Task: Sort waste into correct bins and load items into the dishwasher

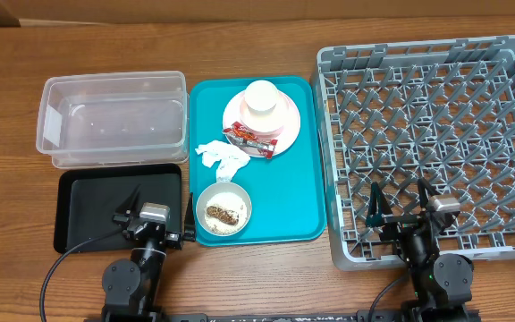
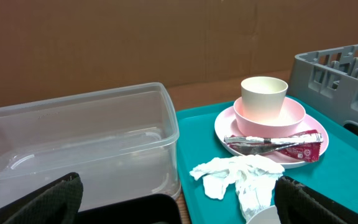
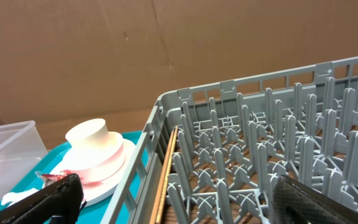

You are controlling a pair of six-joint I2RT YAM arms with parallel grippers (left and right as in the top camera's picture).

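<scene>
On the pale-pink plate a pale cup sits in a pink bowl, with the red wrapper on the plate's near edge. The crumpled napkin lies beside it. A grey-white bowl holds rice and a brown lump. The clear tub and black tray stand at the left, and the grey dish rack at the right. My left gripper is open and empty over the black tray's right end. My right gripper is open and empty over the rack's near edge.
The plate, napkin and grey-white bowl all rest on a large teal tray between the tub and the rack. A cardboard wall rises behind the table. The tub holds nothing, and the rack holds only wooden chopsticks.
</scene>
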